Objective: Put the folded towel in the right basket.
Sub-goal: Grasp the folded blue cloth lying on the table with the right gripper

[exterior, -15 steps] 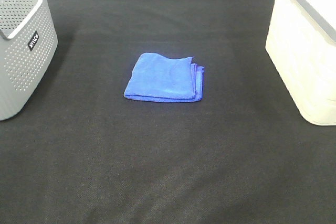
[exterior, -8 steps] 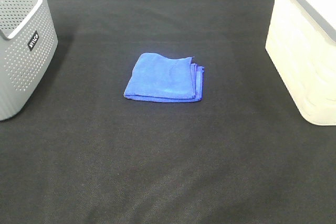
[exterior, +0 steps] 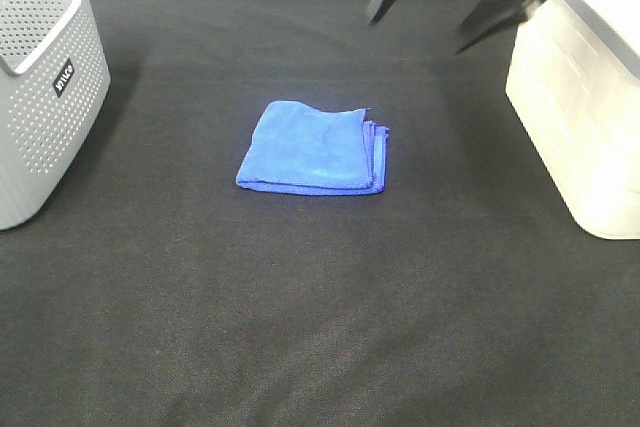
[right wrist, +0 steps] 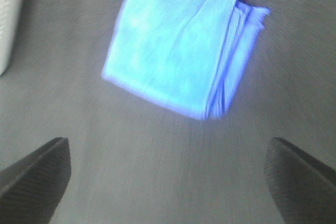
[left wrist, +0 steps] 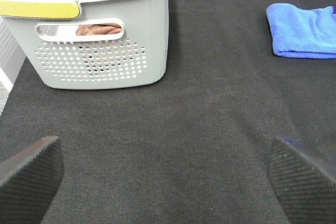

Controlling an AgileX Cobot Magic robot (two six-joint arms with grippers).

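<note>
1. Table (exterior: 320, 327): black cloth surface that carries everything listed below.
2. Right basket (exterior: 585, 127): cream-white with a pale grey rim, at the table's right edge. It is only partly inside the high view.
3. Left basket (exterior: 45, 97): grey with perforated walls and a small black label, at the table's left edge. My left wrist view shows brownish cloth through its handle slot.
4. Folded towel (exterior: 315, 147): blue, lying flat near the middle of the table. It is between the two baskets and well apart from both, with its layered edges facing the right basket.
5. My right gripper (exterior: 440, 2): above the far side of the table, near the right basket. My fingers are spread wide and hold nothing. The wrist view is blurred and shows the towel below.
6. My left gripper (left wrist: 168, 182): fingers spread wide and empty, over bare cloth near the left basket.
</note>
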